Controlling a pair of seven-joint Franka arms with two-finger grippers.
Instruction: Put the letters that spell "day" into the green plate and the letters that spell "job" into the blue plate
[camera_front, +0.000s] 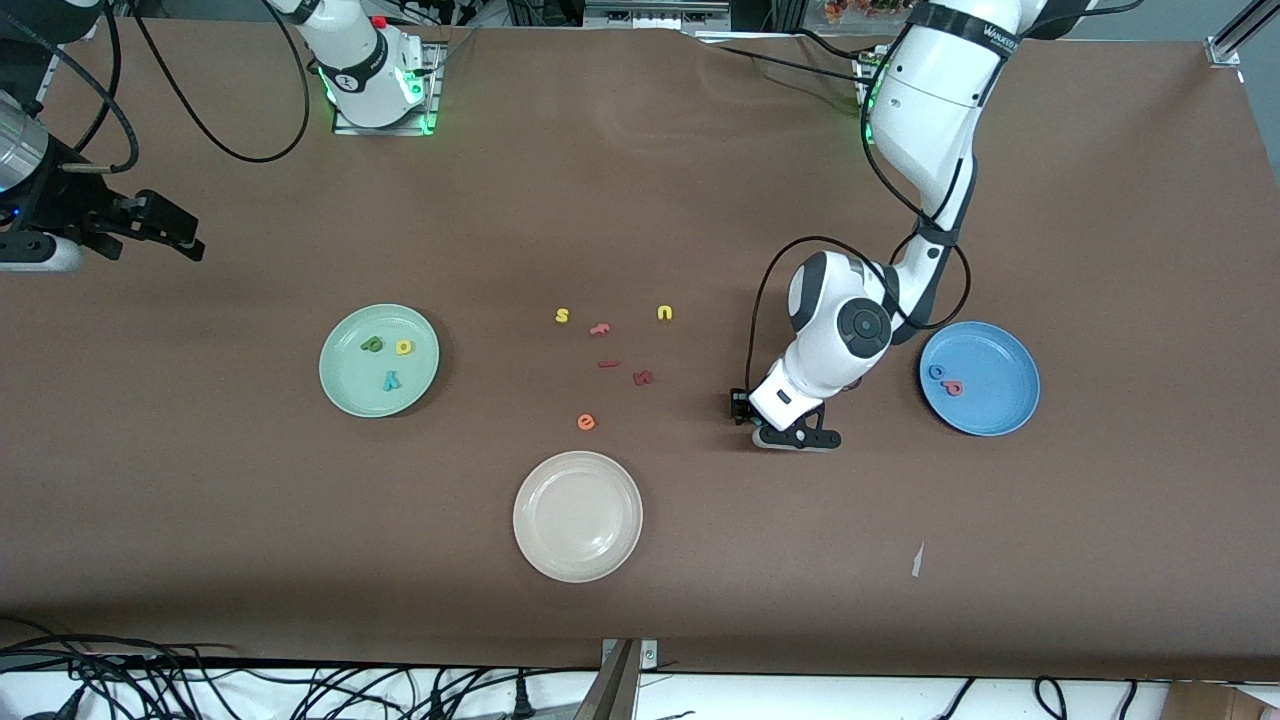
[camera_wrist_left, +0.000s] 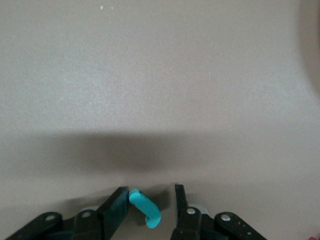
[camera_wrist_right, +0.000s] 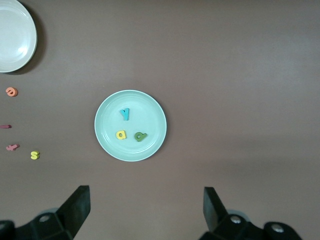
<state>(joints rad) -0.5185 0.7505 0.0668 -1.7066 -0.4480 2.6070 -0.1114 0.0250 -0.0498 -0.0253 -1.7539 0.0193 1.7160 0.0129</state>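
Note:
The teal hooked j (camera_wrist_left: 145, 208) sits between the fingers of my left gripper (camera_wrist_left: 150, 197), touching one finger with a gap to the other. That gripper (camera_front: 790, 437) is open and low over the table beside the blue plate (camera_front: 1000, 405), which holds the blue o (camera_front: 936, 372) and the salmon b (camera_front: 953, 388). The green plate (camera_front: 345, 385) holds the dark green d (camera_front: 371, 344), the yellow a (camera_front: 404, 347) and the teal y (camera_front: 392, 380). My right gripper (camera_front: 170, 235) waits open and empty, high at the right arm's end of the table.
A cream-white plate (camera_front: 577, 515) lies nearest the front camera. In the middle of the table lie a yellow s (camera_front: 562, 316), a yellow u (camera_front: 665, 313), a salmon f (camera_front: 600, 328), an orange e (camera_front: 586, 422) and two dark red letters (camera_front: 643, 377).

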